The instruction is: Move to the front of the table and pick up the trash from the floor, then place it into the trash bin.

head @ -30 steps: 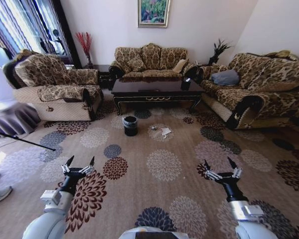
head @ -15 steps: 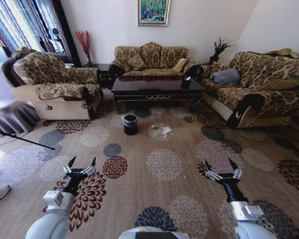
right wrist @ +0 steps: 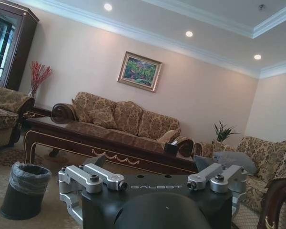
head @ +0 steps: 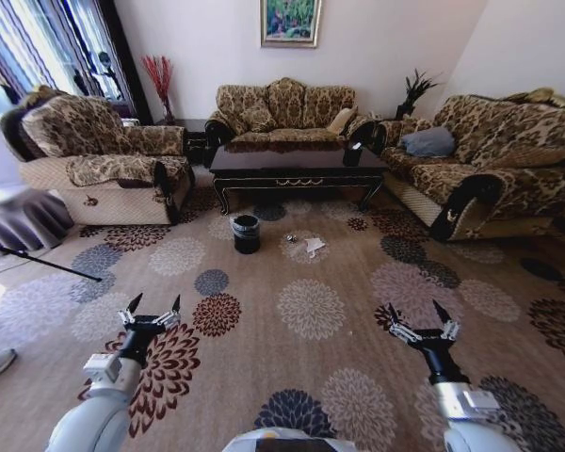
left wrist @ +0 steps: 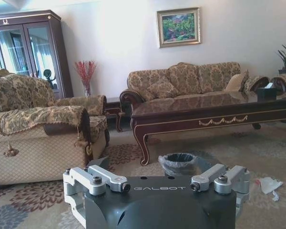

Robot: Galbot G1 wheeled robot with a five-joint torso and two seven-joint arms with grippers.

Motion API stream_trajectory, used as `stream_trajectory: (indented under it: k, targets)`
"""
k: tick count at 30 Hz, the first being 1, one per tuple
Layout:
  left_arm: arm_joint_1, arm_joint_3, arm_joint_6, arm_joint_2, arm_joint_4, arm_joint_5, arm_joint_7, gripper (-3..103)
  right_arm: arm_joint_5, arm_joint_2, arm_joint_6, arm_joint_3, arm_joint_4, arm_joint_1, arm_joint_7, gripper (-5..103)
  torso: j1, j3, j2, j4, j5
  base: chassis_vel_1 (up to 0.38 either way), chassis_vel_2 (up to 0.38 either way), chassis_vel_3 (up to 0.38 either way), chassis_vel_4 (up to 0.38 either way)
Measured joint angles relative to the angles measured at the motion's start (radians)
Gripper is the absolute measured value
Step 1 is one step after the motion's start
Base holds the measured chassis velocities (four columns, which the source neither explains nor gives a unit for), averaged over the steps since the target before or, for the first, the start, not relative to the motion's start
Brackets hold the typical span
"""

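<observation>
— Where are your pincers right now?

— Both are held out low in front of me, over the flowered carpet (head: 311, 311). My left gripper (head: 152, 308) is at the near left and its fingers (head: 132, 304) are spread wide, holding nothing. My right gripper (head: 420, 316) is at the near right, also spread wide and empty.

— And the table?

— The table (head: 297, 167) is far ahead of me, in the middle of the room. Its dark glossy top has a small black box (head: 350, 156) sitting at its right end. A sofa (head: 284, 115) is behind it, an armchair (head: 99, 162) to its left and a second sofa (head: 494, 160) to its right.

— Can you see the trash bin?

— Yes. The trash bin (head: 246, 235) stands on the carpet just in front of the table's left leg, near it but apart. From my left wrist I can see its clear liner crumpled at the rim.

— The trash itself?

— A white paper scrap (head: 314, 248) lies on the carpet to the right of the bin, in front of the table. A tiny silvery piece (head: 290, 240) is just to the left of it, between scrap and bin. Both are well apart from my grippers.
</observation>
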Motion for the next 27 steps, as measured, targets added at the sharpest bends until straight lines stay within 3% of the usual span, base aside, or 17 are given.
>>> stream_trajectory:
  k: [9, 27]
  targets:
    - [0.031, -0.006, -0.026, -0.005, -0.004, 0.041, 0.003, 100, -0.008, 0.014, 0.018, -0.007, -0.022, -0.008, -0.007, 100, -0.017, -0.025, -0.041, -0.0001, 0.0001, 0.000, 0.000, 0.000, 0.000]
    - [0.032, 0.008, -0.027, -0.024, 0.007, 0.060, -0.003, 100, 0.034, 0.024, 0.001, -0.027, -0.014, -0.016, -0.005, 100, -0.048, -0.068, -0.116, 0.0000, 0.0000, 0.000, 0.000, 0.000, 0.000]
